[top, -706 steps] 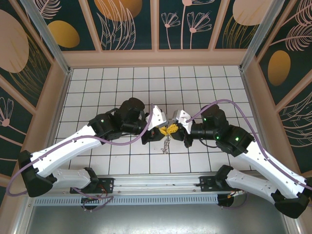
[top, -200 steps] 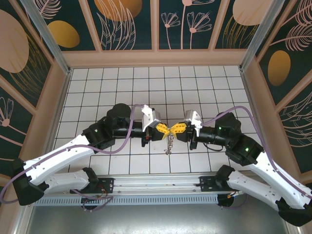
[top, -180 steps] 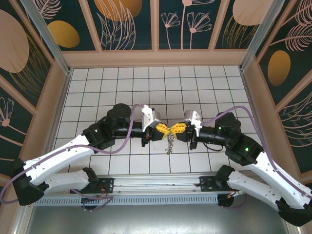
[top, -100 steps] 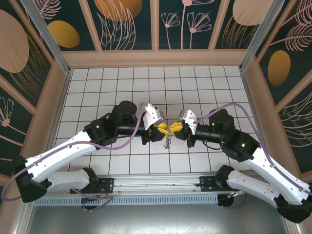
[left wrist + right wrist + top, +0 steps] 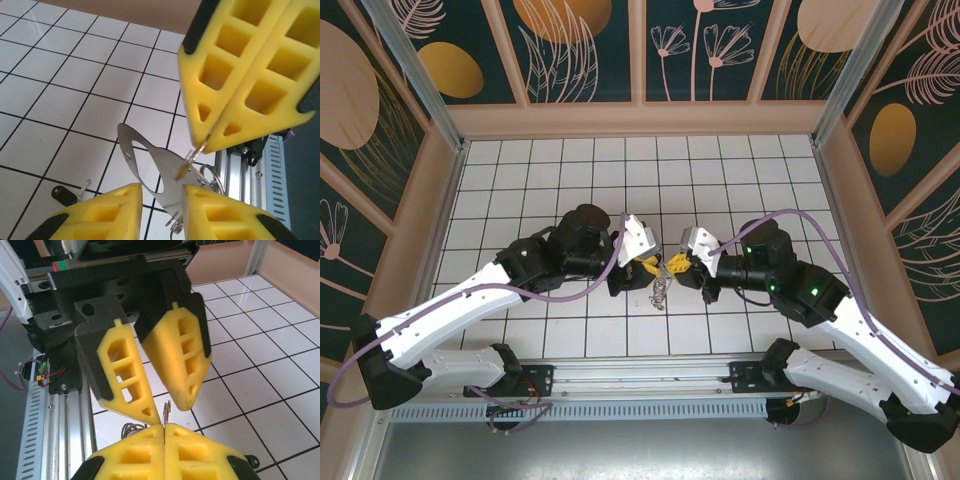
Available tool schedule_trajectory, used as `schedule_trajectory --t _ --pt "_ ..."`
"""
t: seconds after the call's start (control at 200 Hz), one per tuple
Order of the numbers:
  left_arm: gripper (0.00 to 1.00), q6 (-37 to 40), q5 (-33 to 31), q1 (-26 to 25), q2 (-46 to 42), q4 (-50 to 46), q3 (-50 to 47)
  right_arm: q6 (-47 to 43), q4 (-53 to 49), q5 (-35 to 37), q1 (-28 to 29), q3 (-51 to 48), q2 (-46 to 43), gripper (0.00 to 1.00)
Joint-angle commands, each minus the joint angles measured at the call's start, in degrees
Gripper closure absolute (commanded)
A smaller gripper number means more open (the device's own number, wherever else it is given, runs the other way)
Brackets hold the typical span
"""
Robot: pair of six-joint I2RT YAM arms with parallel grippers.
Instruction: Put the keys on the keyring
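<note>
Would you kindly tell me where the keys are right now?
In the top view, the keys hang at centre frame, pinched by the right gripper, just beside the open left gripper.

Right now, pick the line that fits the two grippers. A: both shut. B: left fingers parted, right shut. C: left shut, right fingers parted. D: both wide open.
B: the left gripper has its yellow fingers standing apart, while the right gripper is pressed shut on a thin metal ring.

No readable text (or numbers)
</note>
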Motion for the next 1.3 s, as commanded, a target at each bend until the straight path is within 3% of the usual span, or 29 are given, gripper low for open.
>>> schedule_trajectory --t 0.0,0.175,0.846,1.056,1.196,1.296 --pt "0.72 2.0 -0.6 -0.2 0.4 -2.4 2.3 -0.9 -0.7 -1.3 0.8 2.6 0.3 1.0" --pt "0.72 4.1 -2.3 -0.3 0.5 -5.8 4.3 -1.3 -1.3 -1.6 1.0 2.7 0.7 1.0" --pt "0.73 4.5 4.1 -0.3 2.0 -5.2 5.7 -1.5 -1.4 -2.7 2.0 2.9 1.8 1.0" --pt "0.82 4.5 5.4 -0.3 1.9 -4.8 5.9 -1.7 -1.4 -2.9 2.0 3.0 2.1 1.0" --pt "1.0 4.3 6.4 -0.2 2.0 -4.2 5.3 -1.6 -1.0 -2.6 2.1 3.1 1.7 1.0" --pt "1.0 4.2 6.9 -0.2 1.5 -4.0 4.9 -1.4 -0.4 -1.8 2.1 2.8 1.2 1.0"
